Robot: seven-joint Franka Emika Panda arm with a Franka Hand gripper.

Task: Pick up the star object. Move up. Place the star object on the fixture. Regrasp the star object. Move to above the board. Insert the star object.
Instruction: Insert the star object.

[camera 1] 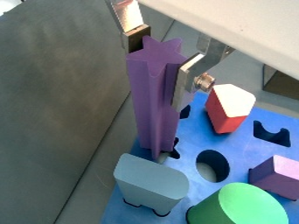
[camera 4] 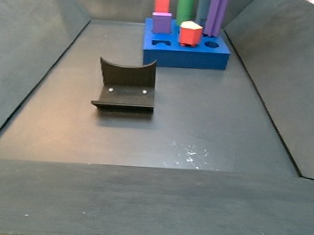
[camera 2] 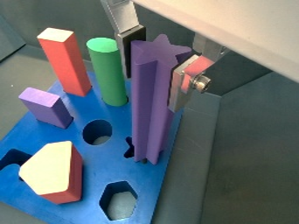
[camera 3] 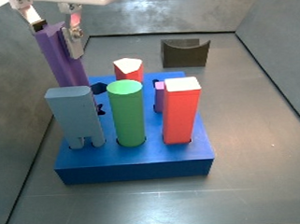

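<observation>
The purple star object (camera 1: 152,96) (camera 2: 152,101) stands upright with its lower end just off the star-shaped hole midway along a side of the blue board (camera 1: 264,147) (camera 2: 47,140). My gripper (camera 1: 158,63) (camera 2: 155,70) is shut on its top end, one silver finger on each side. In a side view the star object (camera 3: 53,57) rises at the board's (camera 3: 130,161) left side under the gripper (camera 3: 56,32). The dark fixture (camera 3: 184,53) (camera 4: 126,88) stands apart from the board with its notch bare.
Other pegs stand in the board: a green cylinder (camera 2: 108,70) (camera 3: 127,113), a red square block (camera 2: 65,59) (camera 3: 180,108), a grey-blue arch piece (camera 1: 152,179) (camera 3: 71,113), a red-and-white piece (camera 1: 230,107) (camera 3: 128,68) and a short purple block (camera 2: 45,107). Grey walls enclose the floor.
</observation>
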